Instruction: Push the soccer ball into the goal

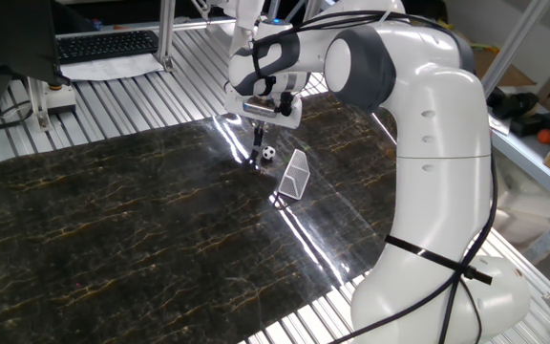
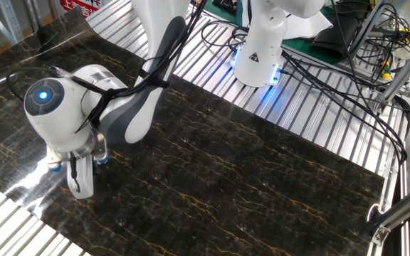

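Dark marbled worktop (image 1: 113, 220). Narrow, empty pincer (image 1: 255, 162) tip-down, tiny black-patched white soccer ball (image 1: 268, 153) just beside; white-framed mesh goal (image 1: 295, 175) near beyond. Best nudged slowly, straight through ball's centre goalward, low.

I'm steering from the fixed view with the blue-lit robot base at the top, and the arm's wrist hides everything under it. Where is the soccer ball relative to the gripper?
Observer: In the other fixed view the soccer ball sits just right of the gripper tips, on the dark mat.
Operator: And the goal?
Observer: The goal stands just beyond the ball, down and right in that image, apart from it.
Operator: Are the fingers open?
Observer: They look closed together, pointing down at the mat beside the ball.
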`<state>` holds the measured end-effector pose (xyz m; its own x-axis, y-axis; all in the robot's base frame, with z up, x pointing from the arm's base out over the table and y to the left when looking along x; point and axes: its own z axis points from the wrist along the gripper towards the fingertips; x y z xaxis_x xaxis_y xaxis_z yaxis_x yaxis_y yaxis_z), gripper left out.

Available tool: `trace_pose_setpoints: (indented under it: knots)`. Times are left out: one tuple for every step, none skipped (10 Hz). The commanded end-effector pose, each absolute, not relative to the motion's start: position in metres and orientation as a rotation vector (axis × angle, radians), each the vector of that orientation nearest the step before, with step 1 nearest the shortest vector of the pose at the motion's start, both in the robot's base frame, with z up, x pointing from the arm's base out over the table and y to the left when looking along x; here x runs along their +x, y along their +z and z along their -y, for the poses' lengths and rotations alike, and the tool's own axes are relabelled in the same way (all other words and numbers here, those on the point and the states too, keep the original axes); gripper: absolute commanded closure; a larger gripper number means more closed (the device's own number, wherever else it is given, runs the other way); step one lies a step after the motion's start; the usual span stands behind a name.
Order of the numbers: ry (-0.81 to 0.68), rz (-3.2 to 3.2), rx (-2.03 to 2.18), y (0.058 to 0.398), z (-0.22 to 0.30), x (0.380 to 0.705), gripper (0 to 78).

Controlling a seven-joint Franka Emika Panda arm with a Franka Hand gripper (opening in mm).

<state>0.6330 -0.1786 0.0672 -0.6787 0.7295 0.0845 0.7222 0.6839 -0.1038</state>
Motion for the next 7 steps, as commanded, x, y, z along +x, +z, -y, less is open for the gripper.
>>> trace_pose_setpoints:
  knots:
    - [0.008, 2.640, -1.584, 0.0712, 0.1817, 0.6328, 76.4]
    - [0.020, 2.649, -1.582, 0.0709, 0.1889, 0.6323, 76.4]
    - [0.039, 2.637, -1.618, 0.0704, 0.1897, 0.6340, 76.4]
    - [0.081, 2.636, -1.655, 0.0704, 0.1899, 0.6340, 76.4]
    - [0.086, 2.622, -1.676, 0.0704, 0.1899, 0.6341, 76.4]
    - [0.092, 2.597, -1.694, 0.0705, 0.1899, 0.6341, 76.4]
    - [0.127, 2.568, -1.720, 0.0705, 0.1899, 0.6341, 76.4]
